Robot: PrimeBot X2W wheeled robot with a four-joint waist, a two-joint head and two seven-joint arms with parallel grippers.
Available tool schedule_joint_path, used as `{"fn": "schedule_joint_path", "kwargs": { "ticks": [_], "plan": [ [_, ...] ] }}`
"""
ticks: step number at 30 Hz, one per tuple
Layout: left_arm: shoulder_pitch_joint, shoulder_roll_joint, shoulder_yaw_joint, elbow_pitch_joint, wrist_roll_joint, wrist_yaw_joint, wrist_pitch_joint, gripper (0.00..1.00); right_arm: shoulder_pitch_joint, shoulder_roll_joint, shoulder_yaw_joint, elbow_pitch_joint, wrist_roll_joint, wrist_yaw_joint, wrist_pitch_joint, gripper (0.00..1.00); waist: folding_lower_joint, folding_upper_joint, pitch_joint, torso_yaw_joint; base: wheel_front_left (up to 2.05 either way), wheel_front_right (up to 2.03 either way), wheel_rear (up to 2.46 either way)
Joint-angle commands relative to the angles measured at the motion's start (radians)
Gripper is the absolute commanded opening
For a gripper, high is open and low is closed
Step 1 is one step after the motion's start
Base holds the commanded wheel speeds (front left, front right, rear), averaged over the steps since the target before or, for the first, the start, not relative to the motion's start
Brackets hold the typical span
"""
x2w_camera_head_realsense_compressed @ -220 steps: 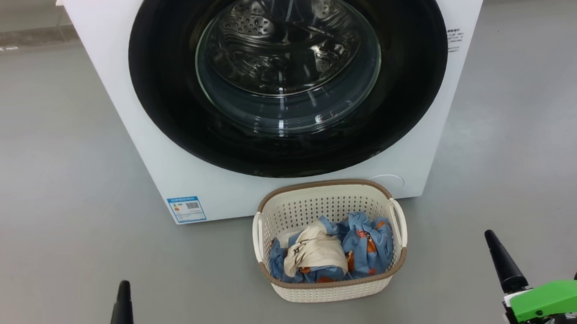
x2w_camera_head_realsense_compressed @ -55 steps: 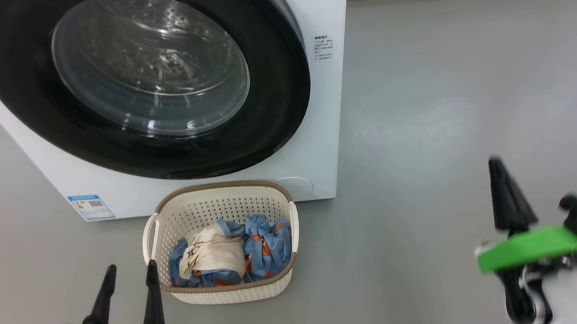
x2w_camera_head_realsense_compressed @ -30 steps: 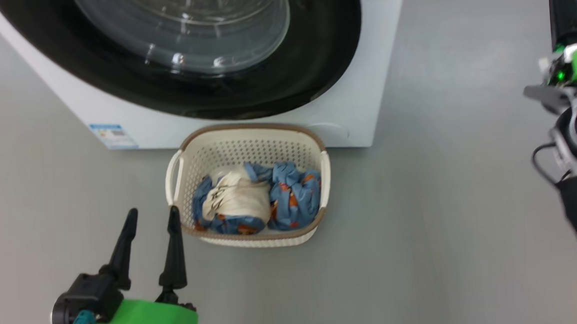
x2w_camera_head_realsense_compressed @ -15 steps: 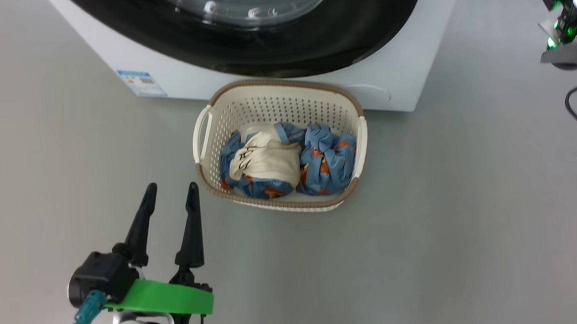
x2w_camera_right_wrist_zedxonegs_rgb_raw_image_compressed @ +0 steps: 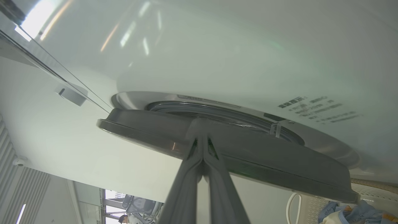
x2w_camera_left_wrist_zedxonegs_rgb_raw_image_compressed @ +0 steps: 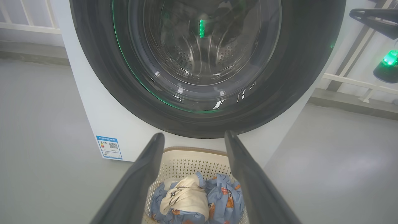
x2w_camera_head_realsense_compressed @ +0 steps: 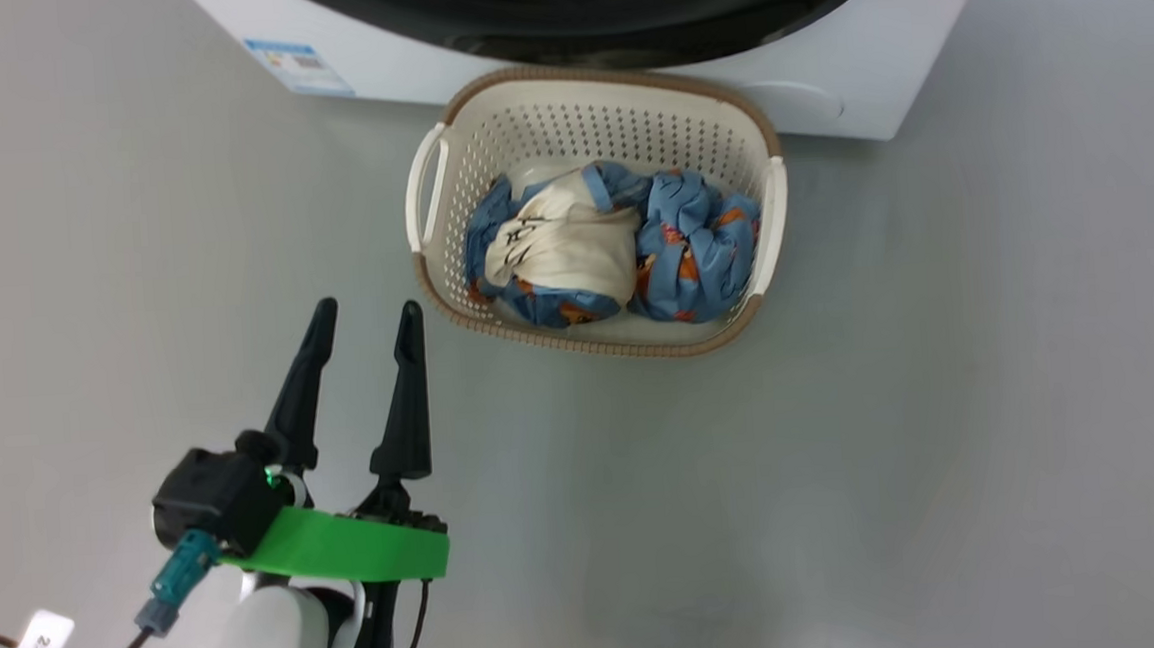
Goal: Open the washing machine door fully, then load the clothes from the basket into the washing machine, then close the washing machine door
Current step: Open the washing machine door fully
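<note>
L gripper [x2w_camera_head_realsense_compressed: 364, 312], long dark fingers spread, empty, hangs just beside cream perforated basket [x2w_camera_head_realsense_compressed: 575, 124] of blue-orange clothes [x2w_camera_head_realsense_compressed: 693, 247], ready for loading. Beyond, R gripper [x2w_camera_right_wrist_zedxonegs_rgb_raw_image_compressed: 202, 121], fingers pinched into thin wedge, at edge of round black door [x2w_camera_right_wrist_zedxonegs_rgb_raw_image_compressed: 264, 165] on white washing machine [x2w_camera_right_wrist_zedxonegs_rgb_raw_image_compressed: 217, 46], prob. to pry.

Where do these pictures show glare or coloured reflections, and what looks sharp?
Left wrist view: a green arc reflects on the washing machine door. Right wrist view: bright glare streaks on the white washing machine. Head view: even light, the basket sharp.
</note>
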Motion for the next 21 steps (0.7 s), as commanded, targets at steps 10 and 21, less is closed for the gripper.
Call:
{"fn": "schedule_joint_path", "kwargs": {
  "ticks": [10,21],
  "plan": [
    [-0.044,0.014,0.002,-0.045,-0.034,0.013,-0.011,1.0,-0.11,0.011,0.015,0.018,-0.045,0.006,0.035,0.0,0.0,-0.0001,0.076,0.053,0.0,0.0,0.0],
    [-0.051,0.014,-0.017,-0.068,-0.056,0.023,-0.011,1.0,-0.158,0.022,0.04,0.04,-0.075,0.006,0.047,0.0,0.0,-0.0001,0.099,0.075,0.0,0.0,0.0]
  ]
}}
